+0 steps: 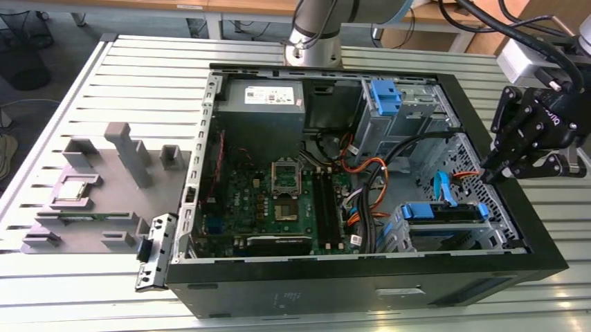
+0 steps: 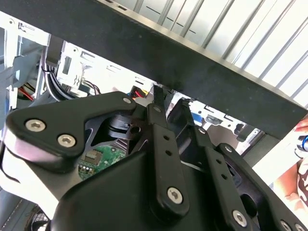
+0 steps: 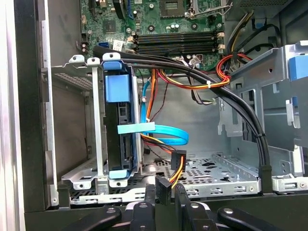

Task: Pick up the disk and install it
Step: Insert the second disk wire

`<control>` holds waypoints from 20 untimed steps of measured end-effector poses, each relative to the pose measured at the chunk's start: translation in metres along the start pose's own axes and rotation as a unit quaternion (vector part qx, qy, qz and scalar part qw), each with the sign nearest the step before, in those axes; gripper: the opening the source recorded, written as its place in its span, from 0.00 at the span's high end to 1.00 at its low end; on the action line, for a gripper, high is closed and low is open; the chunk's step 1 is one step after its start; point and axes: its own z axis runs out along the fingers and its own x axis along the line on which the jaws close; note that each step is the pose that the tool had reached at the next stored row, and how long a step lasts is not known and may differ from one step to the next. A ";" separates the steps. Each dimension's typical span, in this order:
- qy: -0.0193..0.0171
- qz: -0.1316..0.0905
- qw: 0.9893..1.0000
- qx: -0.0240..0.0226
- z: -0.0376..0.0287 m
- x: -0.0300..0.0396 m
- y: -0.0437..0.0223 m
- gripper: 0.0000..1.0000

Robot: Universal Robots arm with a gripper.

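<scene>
Black claw [image 1: 499,174] pinched nearly closed, holding a black cable connector, poised at the rim of the open black computer case [image 1: 369,290]; blue-framed silver disk [image 3: 119,130] sits below it, seated in the metal drive cage [image 3: 82,120].

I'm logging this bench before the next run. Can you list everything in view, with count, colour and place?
Computer case: one, black, open, on the slatted table.
Slatted table: one, pale metal, under everything.
Motherboard: one, green, on the case floor.
Power-supply box: one, grey with white label, far corner of the case.
Disk: one, blue-framed, seated in the metal drive cage near the exterior view's right; also in the first wrist view.
Blue bracket: one, in the far bay.
Cables: a bundle, black, orange, red, blue, across the case.
Fixture block: one, grey, at the exterior view's left.
Side latch plate: one, metal, beside the case.
Gripper: one, black, above the case's right rim, holding a black cable connector.
</scene>
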 end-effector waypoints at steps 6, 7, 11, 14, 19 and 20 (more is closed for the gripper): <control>0.000 0.000 1.000 0.000 0.0005 -0.0010 0.0004 0.70; 0.000 0.000 1.000 0.000 0.0005 -0.0012 0.0004 0.70; 0.000 0.000 1.000 0.000 0.0006 -0.0012 0.0004 0.70; 0.000 0.000 1.000 0.000 0.0006 -0.0013 0.0004 0.70; 0.000 0.000 1.000 0.000 0.0006 -0.0013 0.0004 0.70; 0.000 0.000 1.000 0.000 0.0006 -0.0013 0.0004 0.71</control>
